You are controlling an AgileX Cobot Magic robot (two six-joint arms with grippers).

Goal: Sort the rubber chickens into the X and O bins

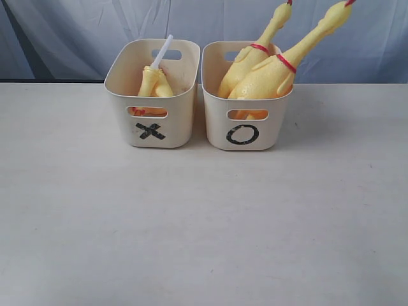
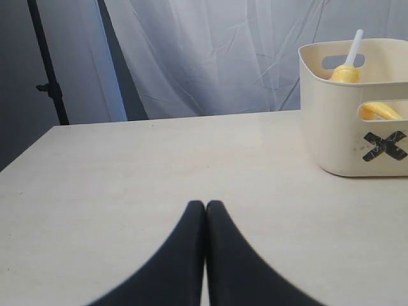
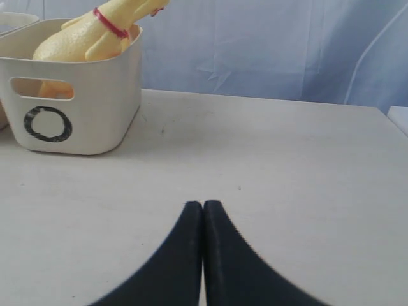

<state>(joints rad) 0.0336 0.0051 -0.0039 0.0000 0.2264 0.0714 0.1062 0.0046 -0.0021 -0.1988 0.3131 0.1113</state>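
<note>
**Chickens in both bins, both pincers shut and empty**

A smaller chicken (image 1: pixel 155 81) stands in the X bin (image 1: pixel 180 124), and its white tube (image 1: pixel 162 51) rises above the rim. More yellow and red shows through the bin's slot handle, but how many chickens lie inside cannot be told. Just beside it to the right, the O bin (image 1: pixel 280 124) holds one large chicken (image 1: pixel 244 67) and the other large chicken (image 1: pixel 268 80), whose necks slant up and out past the rim. Both bins sit at the back of the pale counter (image 1: pixel 204 223), in front of a grey curtain (image 1: pixel 64 32). The left pincer (image 2: pixel 205 207) is pressed fully closed on nothing, well away from the X bin. The right pincer (image 3: pixel 203 207) is likewise closed and empty, well away from the O bin.
</note>
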